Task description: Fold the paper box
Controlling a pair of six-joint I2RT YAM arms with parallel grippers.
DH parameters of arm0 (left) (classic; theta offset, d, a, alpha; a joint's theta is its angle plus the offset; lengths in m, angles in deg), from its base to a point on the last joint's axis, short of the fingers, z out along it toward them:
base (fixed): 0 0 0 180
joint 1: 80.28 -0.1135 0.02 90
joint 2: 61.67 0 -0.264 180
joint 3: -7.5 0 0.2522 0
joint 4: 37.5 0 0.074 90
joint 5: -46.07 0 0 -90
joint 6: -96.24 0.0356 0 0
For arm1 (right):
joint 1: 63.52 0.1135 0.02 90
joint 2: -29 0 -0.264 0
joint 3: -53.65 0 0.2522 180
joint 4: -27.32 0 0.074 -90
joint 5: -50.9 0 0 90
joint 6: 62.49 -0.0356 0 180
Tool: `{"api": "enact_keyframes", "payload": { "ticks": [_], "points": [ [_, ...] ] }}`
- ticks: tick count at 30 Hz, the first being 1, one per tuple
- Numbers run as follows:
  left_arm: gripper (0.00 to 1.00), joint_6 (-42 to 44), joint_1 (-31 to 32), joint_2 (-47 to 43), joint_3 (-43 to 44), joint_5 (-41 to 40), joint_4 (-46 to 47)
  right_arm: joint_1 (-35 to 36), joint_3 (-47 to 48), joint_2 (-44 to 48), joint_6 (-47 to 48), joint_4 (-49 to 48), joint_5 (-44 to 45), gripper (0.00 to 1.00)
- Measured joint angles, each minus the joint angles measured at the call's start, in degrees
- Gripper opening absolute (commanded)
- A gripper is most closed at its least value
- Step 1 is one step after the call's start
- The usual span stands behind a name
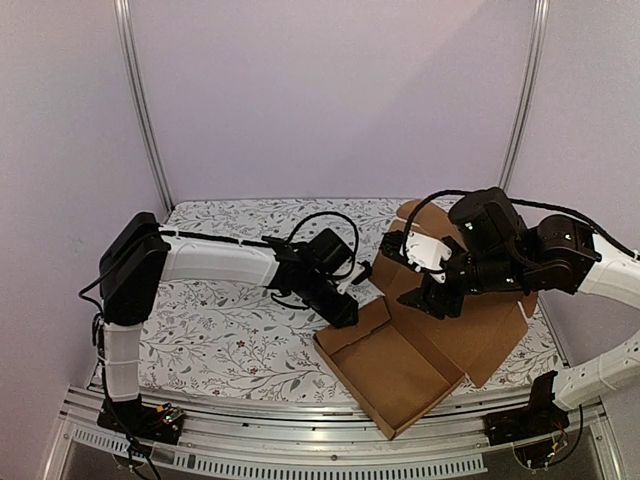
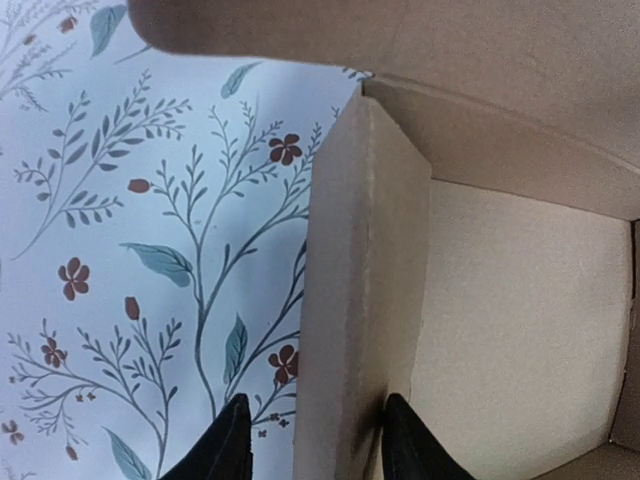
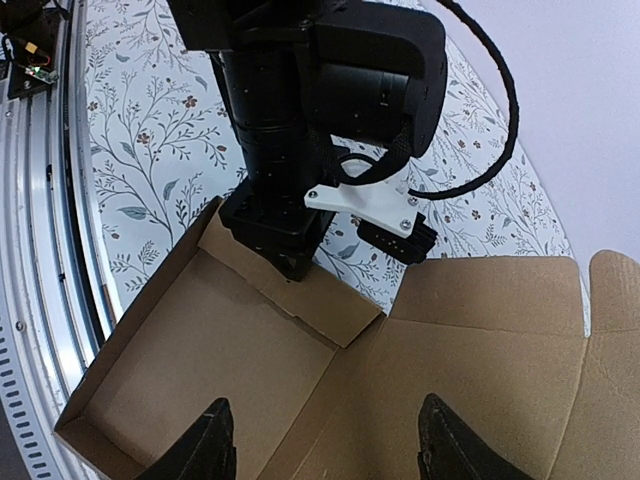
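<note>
The paper box (image 1: pixel 395 375) is brown cardboard at the table's near middle, its tray part formed with low walls. Its lid panel (image 1: pixel 485 335) lies open to the right. My left gripper (image 1: pixel 347 312) is open at the tray's far-left wall. In the left wrist view the gripper (image 2: pixel 315 442) straddles that wall (image 2: pixel 355 280): the inner finger touches it and the outer finger stands apart. My right gripper (image 1: pixel 437 300) is open and empty above the crease between tray and lid. In the right wrist view its gripper (image 3: pixel 325 440) is spread wide over the box (image 3: pixel 210 350), with the left gripper (image 3: pixel 285 235) on the far wall.
A floral tablecloth (image 1: pixel 220 330) covers the table. A metal rail (image 1: pixel 300 430) runs along the near edge by the arm bases. Plain walls with upright metal posts (image 1: pixel 145 110) close the back and sides. Black cables (image 1: pixel 320 225) loop over the left arm.
</note>
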Motion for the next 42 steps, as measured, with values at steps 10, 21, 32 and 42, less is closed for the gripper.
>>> {"api": "enact_keyframes", "payload": {
  "ticks": [10,21,32,42],
  "points": [
    [0.07,0.33,0.92,3.02,2.73,-0.48,-2.25,0.00,-0.31,-0.81,-0.52,-0.20,-0.70,0.61],
    [0.00,-0.02,1.22,3.50,3.21,-4.15,-2.51,0.00,-0.22,-1.51,-1.09,-0.48,-1.70,0.62],
    [0.00,-6.47,1.62,-2.47,-4.68,-20.15,-3.37,0.00,0.63,-2.71,-3.87,-2.95,-1.38,0.70],
    [0.00,-18.64,1.62,-9.77,-15.72,-30.05,-0.92,-0.74,3.72,-6.88,-8.17,-5.75,3.32,0.99]
  ]
}}
